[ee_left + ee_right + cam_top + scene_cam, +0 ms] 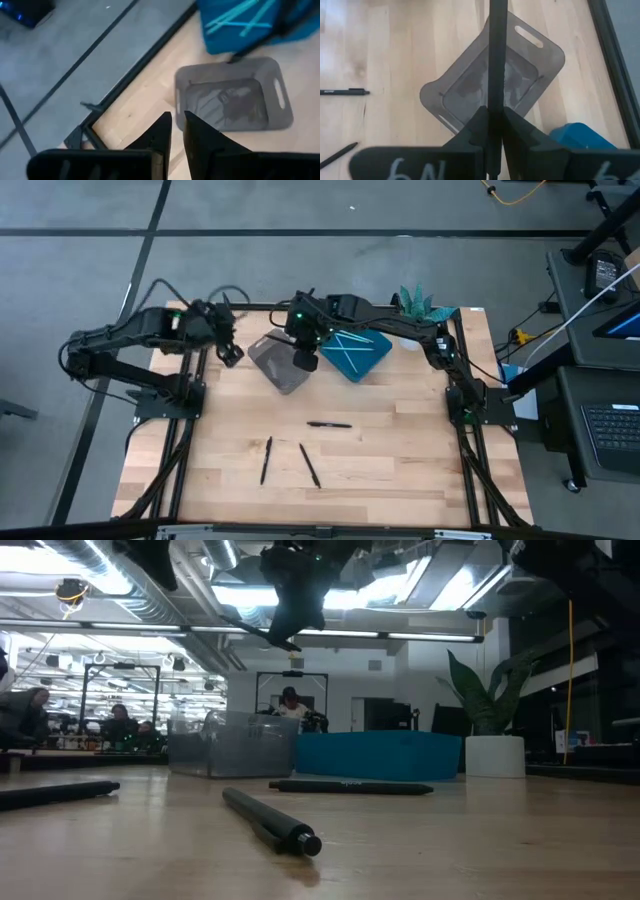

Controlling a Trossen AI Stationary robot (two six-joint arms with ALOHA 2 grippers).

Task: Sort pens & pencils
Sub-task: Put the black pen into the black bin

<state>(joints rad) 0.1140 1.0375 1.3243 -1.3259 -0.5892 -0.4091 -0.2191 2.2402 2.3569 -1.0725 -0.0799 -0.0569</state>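
Your right gripper [490, 125] hangs above the clear grey bin [281, 363], fingers pinched on a black stick [497, 60] that runs straight out between them. In the right wrist view that stick crosses the bin's middle; in the low view it sits tilted under the gripper, high over the table. Whether it's a pen or a pencil you can't tell.

Your left gripper [177, 132] is near the table's far left edge, just beside the grey bin and apart from it. Its fingers stand close together with a narrow gap between them and nothing in the gap.

The grey bin sits at the far middle of the wooden table [380, 470], turned at an angle, with a slot handle at each end. What lies inside it you can't make out through the reflections. Touching or just beside it on the right is the blue bin [357, 352], and in it several light blue sticks [350, 340] lie crossed over one another.

Three black sticks lie loose on the open table, nearer the front: one [329, 424] lies crosswise at the middle, well clear of both bins; two more, one [266, 459] to the left and one [309, 464] to its right, sit closer to the front edge, slanted and apart from each other.

A potted plant [415, 304] stands at the far right corner, beyond the blue bin.
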